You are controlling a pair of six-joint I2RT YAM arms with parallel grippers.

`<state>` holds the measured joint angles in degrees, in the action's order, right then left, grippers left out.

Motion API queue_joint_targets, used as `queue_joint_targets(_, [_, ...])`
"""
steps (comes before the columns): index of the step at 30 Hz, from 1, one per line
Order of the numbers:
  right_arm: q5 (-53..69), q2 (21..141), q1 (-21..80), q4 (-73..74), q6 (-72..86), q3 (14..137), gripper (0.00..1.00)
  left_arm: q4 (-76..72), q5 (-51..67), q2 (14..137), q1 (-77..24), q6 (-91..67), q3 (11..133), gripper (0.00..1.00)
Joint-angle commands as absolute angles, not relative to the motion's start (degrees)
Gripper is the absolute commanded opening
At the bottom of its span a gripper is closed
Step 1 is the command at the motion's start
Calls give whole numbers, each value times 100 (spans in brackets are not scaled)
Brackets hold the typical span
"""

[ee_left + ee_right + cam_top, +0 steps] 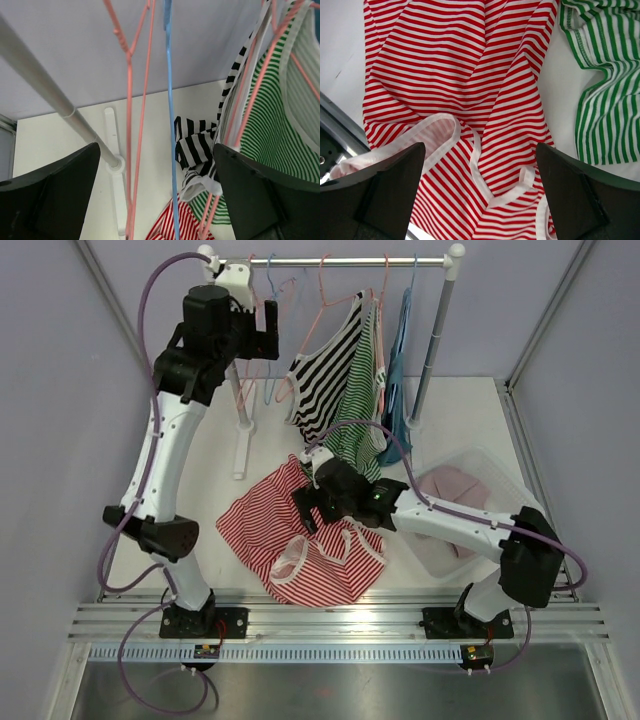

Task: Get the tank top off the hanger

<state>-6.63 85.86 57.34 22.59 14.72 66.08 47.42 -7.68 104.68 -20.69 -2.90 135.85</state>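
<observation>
**Red top on the counter, both pairs of fingers spread wide**

We see the left fingers (50, 200) raised up by the rail (340, 261), standing wide apart and gripping nothing. A pink hanger (130, 125) and a blue hanger (170, 125) drop through the gap between them. The pink one is nearer the left-hand finger, the blue one about midway, and neither wire touches a finger. Behind the left-hand finger the grey post (60, 100) slants down to its foot on the counter (460, 420). Past the right-hand finger hang a black-and-white top (200, 145) and, further out, a green top (285, 125), each on a pink hanger of its own.

The right fingers (385, 195) hover low over the counter, also spread wide, with nothing between them. The red top (470, 75) lies rumpled directly below them, off any hanger. It fills the gap and runs on ahead of the fingertips, and its white-edged straps loop between the two fingers. Beyond the right-hand finger the hem of the green top reaches the counter, just beside the red one. We cannot tell whether the two fabrics touch.

From above, a clear bin (470, 500) holding pink cloth sits on the counter behind the right fingers, alongside that arm.
</observation>
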Motion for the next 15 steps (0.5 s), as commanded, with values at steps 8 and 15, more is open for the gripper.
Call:
queue_joint_targets(8, [-835,10535,6108,2126,1608,7408,100,4325,-686,7341,-2074,-1256,11554,99])
queue_joint_targets(15, [-1449,11645,6433,2522,1924,7761,98,4272,-773,5697,-2074,-1310,9689,99])
